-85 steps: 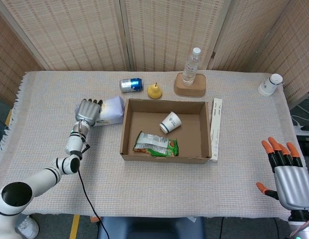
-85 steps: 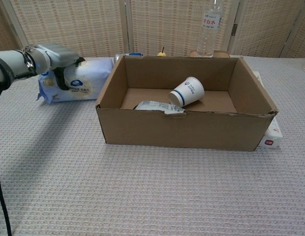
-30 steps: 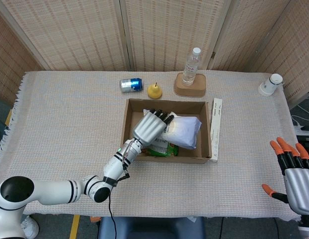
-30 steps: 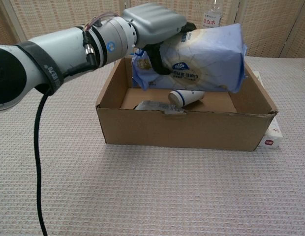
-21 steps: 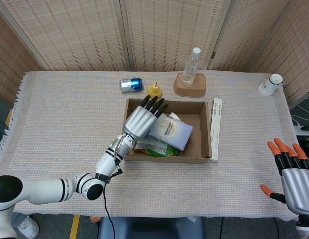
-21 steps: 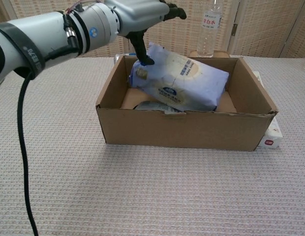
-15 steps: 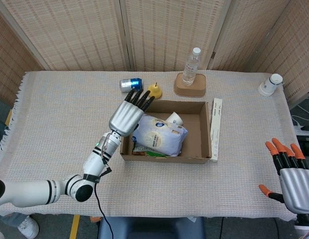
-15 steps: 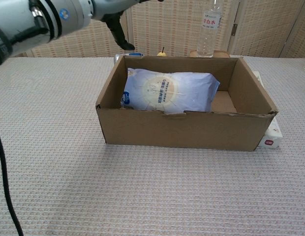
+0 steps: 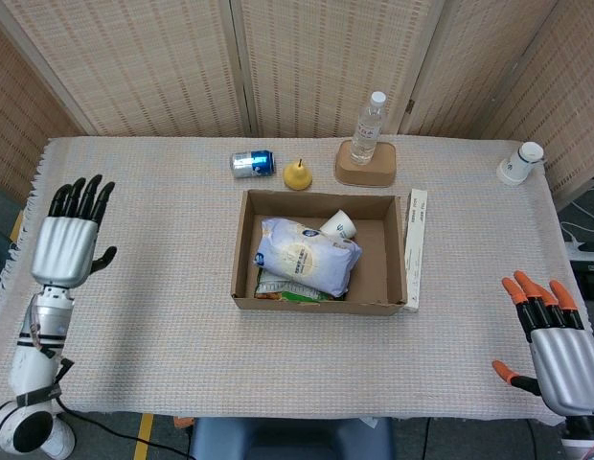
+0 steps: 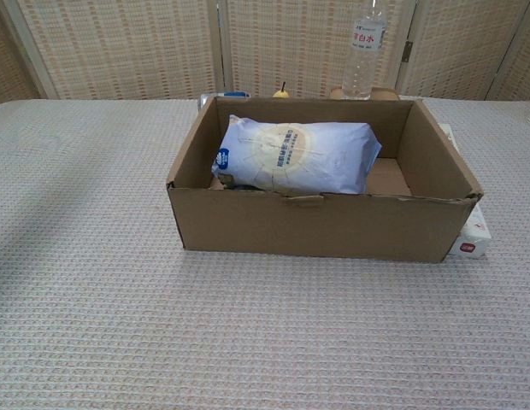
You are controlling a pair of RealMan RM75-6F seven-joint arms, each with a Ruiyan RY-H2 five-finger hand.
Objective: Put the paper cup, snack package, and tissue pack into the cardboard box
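While tissue pack (image 9: 307, 256) lies in cardboard box (image 9: 242, 251), left hand (image 9: 69, 238) well apart, fingers spread

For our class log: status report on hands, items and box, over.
Left hand and right hand open, empty. Tissue pack, snack package, paper cup all inside cardboard box. Nothing in the way.

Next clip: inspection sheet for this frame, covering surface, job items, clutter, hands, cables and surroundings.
Surface: woven tablecloth covering the table.
Job's things: cardboard box holds the tissue pack, lying over the snack package; paper cup on its side behind the pack.
Clutter: soda can, pear, water bottle on a coaster, flat carton beside the box, white cup at the far right.
Hands: left hand and right hand open, holding nothing.
Cables: black cable by the left arm.
Surroundings: woven screen panels.
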